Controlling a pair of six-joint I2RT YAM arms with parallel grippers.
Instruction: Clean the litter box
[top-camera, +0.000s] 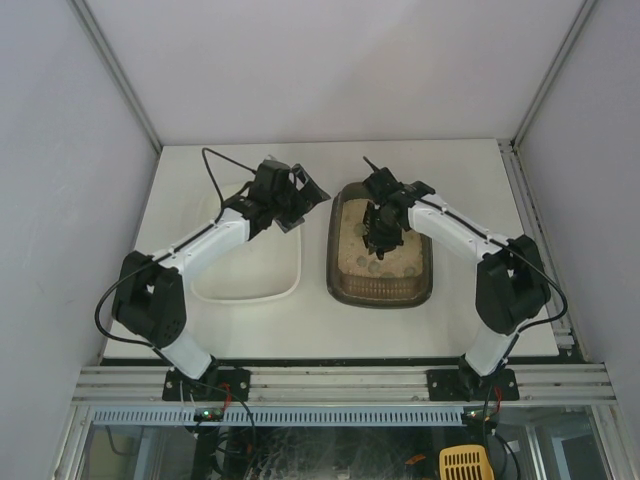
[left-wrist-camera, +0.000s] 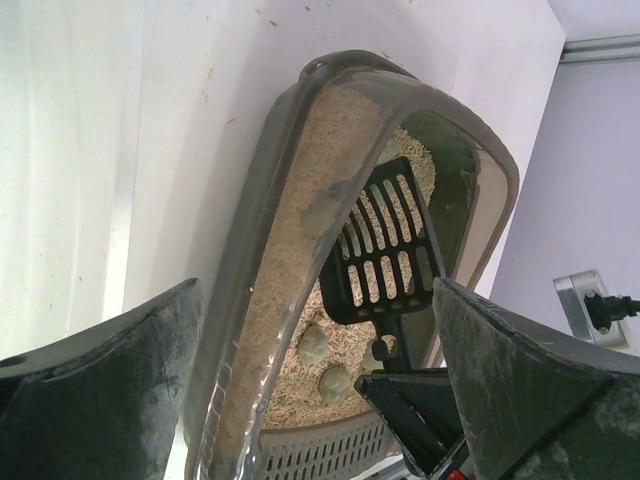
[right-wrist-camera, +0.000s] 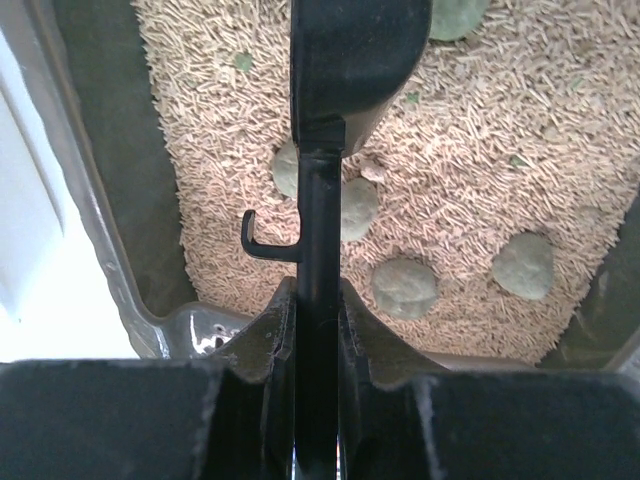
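My right gripper squeezes the scoop handle right over the litter box. My left gripper hangs open just beside the box.

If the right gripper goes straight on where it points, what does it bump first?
Probably the beige pellet litter in the dark grey-brown plastic litter box. The right gripper points down, and the black slotted scoop it holds would touch first, beside grey-green clumps.

A plain white rectangular tray lies on the left half of the white table. A small black slotted scoop stands tilted, with a little hook on its handle. Below the table's near rail, a yellow slotted scoop shows.
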